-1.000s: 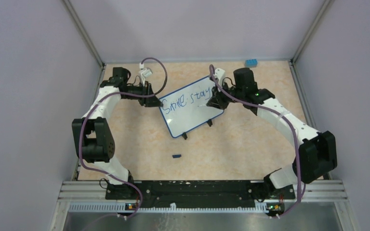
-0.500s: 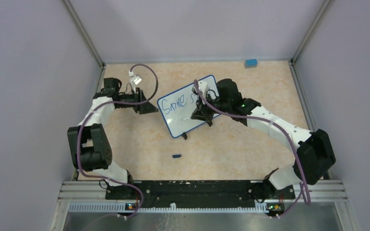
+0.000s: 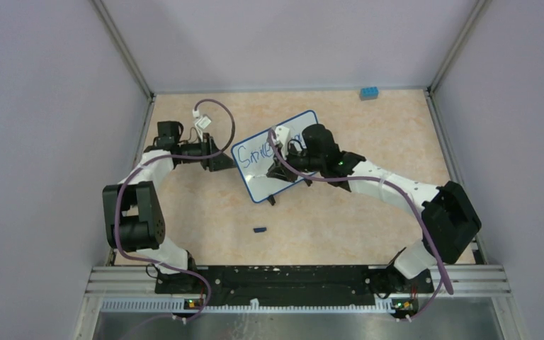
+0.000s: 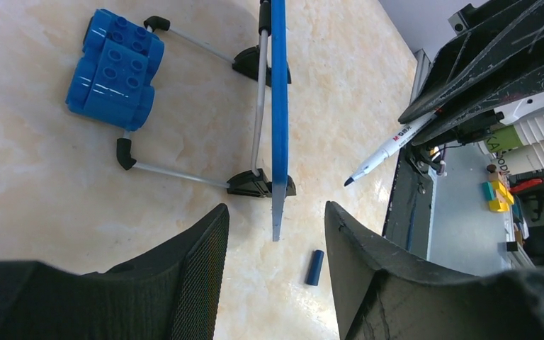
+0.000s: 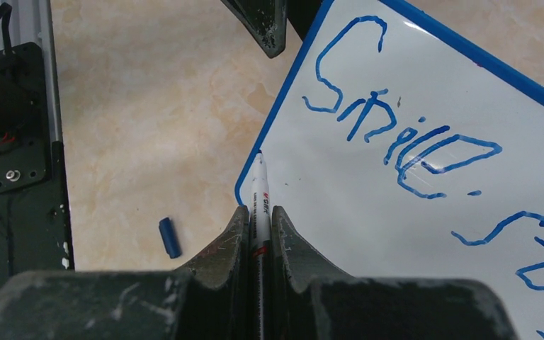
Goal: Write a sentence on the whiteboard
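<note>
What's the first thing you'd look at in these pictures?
The whiteboard standing in the middle of the table catches the eye first, with wobbly blue words starting with "Smile". The right hand is right in front of it, gripping a white marker that points at the board's lower left corner. The left hand sits open by the board's left edge.
</note>
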